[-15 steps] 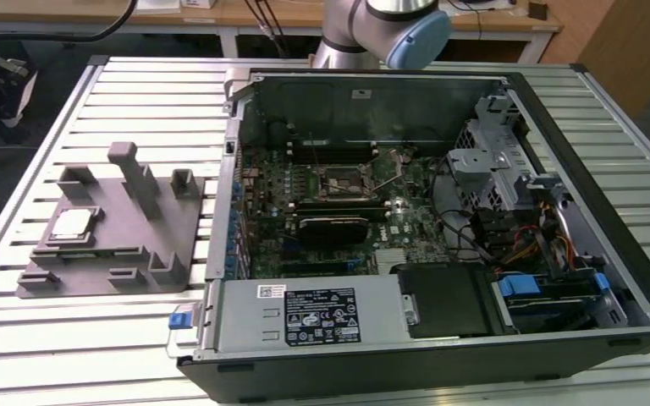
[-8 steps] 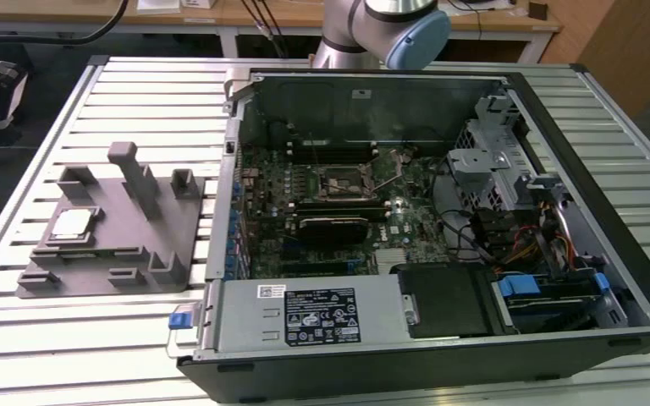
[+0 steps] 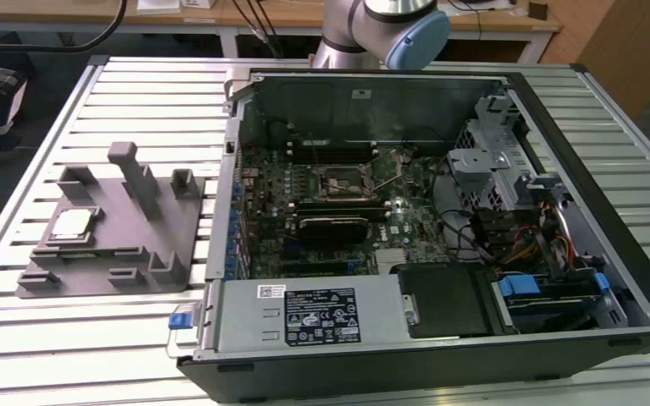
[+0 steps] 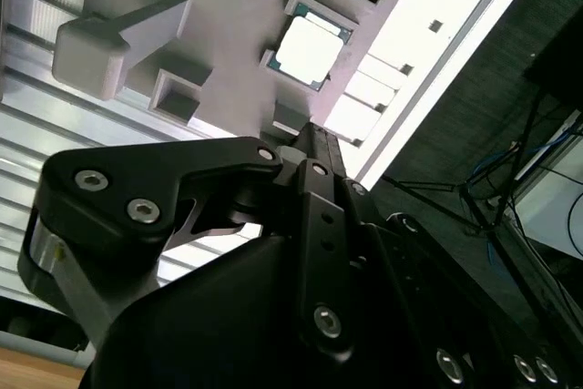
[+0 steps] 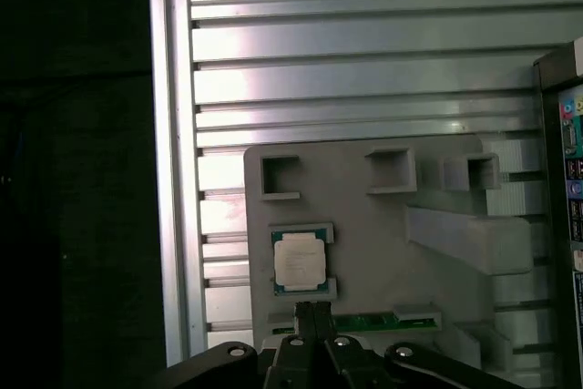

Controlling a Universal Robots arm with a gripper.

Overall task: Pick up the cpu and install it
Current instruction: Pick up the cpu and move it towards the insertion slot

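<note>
Cpu (image 3: 71,224) is seen seated in the grey holder (image 3: 133,245), at the exterior view's left of the computer case (image 3: 415,338). In the second wrist view, the gripper (image 4: 305,131) is shown clenched on nothing. In the first wrist view, the cpu is seen just beyond its tips.

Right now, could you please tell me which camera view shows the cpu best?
The first wrist view: the cpu sits face-on and unobstructed in the grey holder. The second wrist view shows it tilted, beyond the gripper. The exterior view shows it small and oblique.
</note>
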